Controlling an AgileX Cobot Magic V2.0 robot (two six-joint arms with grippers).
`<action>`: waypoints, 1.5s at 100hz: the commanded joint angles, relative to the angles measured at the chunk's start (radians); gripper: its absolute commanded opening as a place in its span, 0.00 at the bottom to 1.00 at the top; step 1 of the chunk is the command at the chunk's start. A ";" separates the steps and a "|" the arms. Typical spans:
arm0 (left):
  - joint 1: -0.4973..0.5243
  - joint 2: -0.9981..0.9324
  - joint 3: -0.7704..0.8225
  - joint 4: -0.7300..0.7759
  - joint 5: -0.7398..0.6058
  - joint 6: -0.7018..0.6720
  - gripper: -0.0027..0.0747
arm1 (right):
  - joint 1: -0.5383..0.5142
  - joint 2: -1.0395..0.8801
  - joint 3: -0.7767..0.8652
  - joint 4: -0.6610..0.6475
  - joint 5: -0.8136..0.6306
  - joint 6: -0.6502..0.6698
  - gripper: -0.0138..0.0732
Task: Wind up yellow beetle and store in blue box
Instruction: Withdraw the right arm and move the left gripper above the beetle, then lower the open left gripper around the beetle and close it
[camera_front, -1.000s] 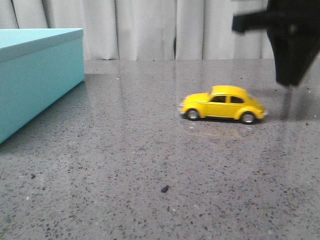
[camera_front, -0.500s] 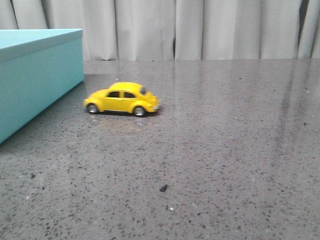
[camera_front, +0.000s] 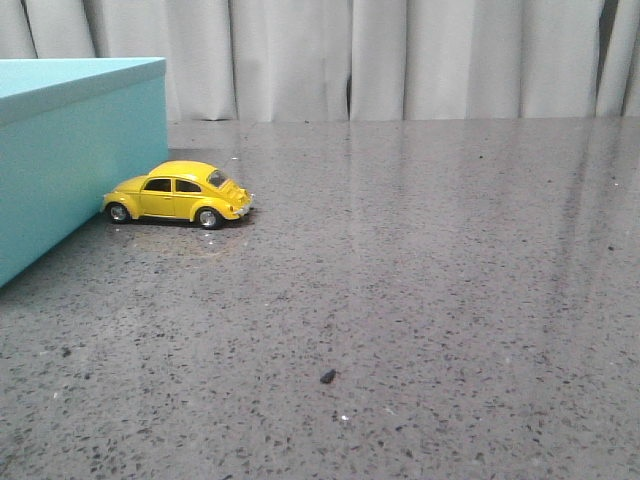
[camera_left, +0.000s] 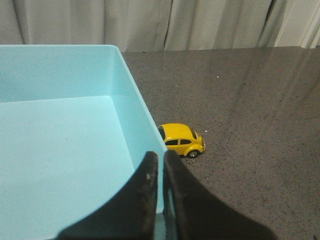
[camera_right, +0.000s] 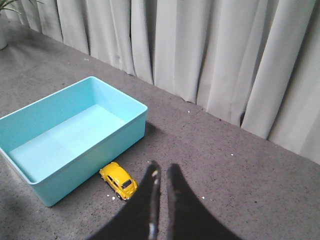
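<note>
While both tools hang nearly closed and empty, the left tool (camera_left: 161, 159) above the blue box (camera_left: 60, 135) and the right tool (camera_right: 161, 172) higher, the yellow beetle (camera_front: 178, 193) sits nose against the box's outer wall on the speckled grey counter (camera_front: 420, 300), before pale curtains (camera_front: 400, 55).

Dark grey speckled surface (camera_front: 420, 300), glossy, faint pale reflections running across far part. Small dark crumb (camera_front: 327, 377) on near part. Backdrop: pale grey-white curtain (camera_front: 400, 60), vertical folds, hanging full width behind far edge. Green plant leaves (camera_right: 7, 6) at one corner, right wrist view. Light soft, even.
</note>
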 joint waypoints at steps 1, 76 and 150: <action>-0.008 0.049 -0.068 -0.009 -0.078 0.024 0.01 | 0.003 -0.047 0.043 0.023 -0.112 -0.036 0.11; -0.087 0.689 -0.784 -0.022 0.455 0.750 0.16 | 0.003 -0.218 0.315 0.048 -0.214 -0.063 0.11; -0.306 1.024 -0.867 0.151 0.530 0.897 0.53 | 0.003 -0.426 0.515 0.077 -0.256 -0.087 0.11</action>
